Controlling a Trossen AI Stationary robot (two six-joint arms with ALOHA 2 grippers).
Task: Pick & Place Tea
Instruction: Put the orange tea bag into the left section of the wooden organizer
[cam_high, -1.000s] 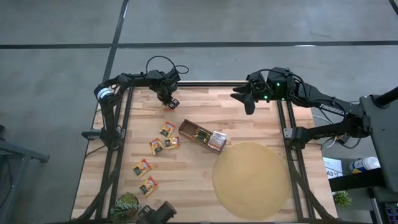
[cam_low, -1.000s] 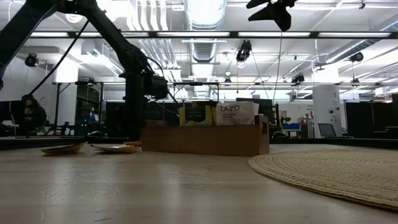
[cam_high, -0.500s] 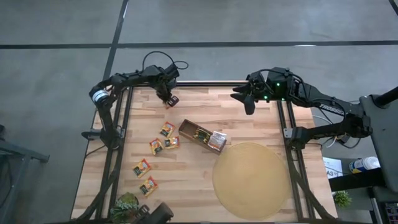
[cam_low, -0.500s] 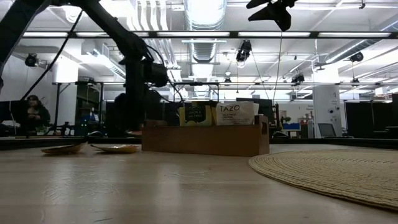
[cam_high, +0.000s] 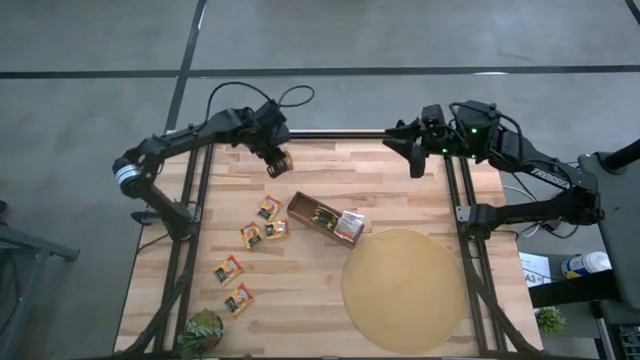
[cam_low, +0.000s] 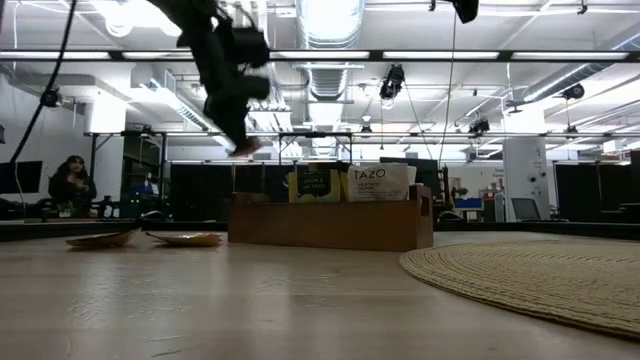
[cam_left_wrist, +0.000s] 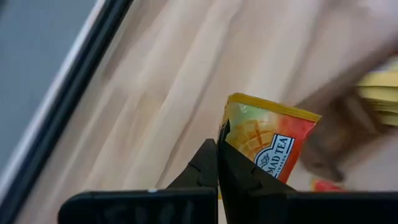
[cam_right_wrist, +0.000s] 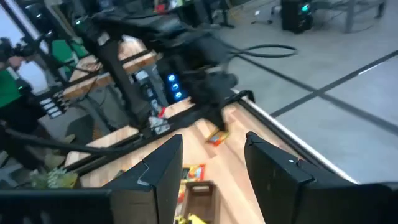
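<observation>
My left gripper (cam_high: 279, 163) hangs above the table's far left part, shut on an orange-red tea sachet (cam_left_wrist: 268, 142) that also shows below the fingers in the low view (cam_low: 243, 150). Several more tea sachets (cam_high: 268, 208) lie flat on the wood to the left of the brown wooden box (cam_high: 325, 218). That box stands on the table with packets upright in it. My right gripper (cam_right_wrist: 208, 168) is open and high above the far right part of the table (cam_high: 412, 158), with nothing between its fingers. My left gripper pinches the sachet's edge (cam_left_wrist: 231, 144) between its two shut fingers. The fingers slant downward from above. The sachet is lifted clear of the table and sticks out beyond the fingertips, tilted.
A big round woven mat (cam_high: 402, 290) covers the near right part of the table. A small green plant (cam_high: 200, 335) stands at the near left corner. Bare wood lies between the box and the far edge. A person sits far off in the room (cam_low: 68, 185).
My left gripper has risen from table height at the far left, turning about its own axis as it went, and has lifted the orange-red sachet clear of the wood. My right gripper has drifted a little up and toward the right edge, still open.
</observation>
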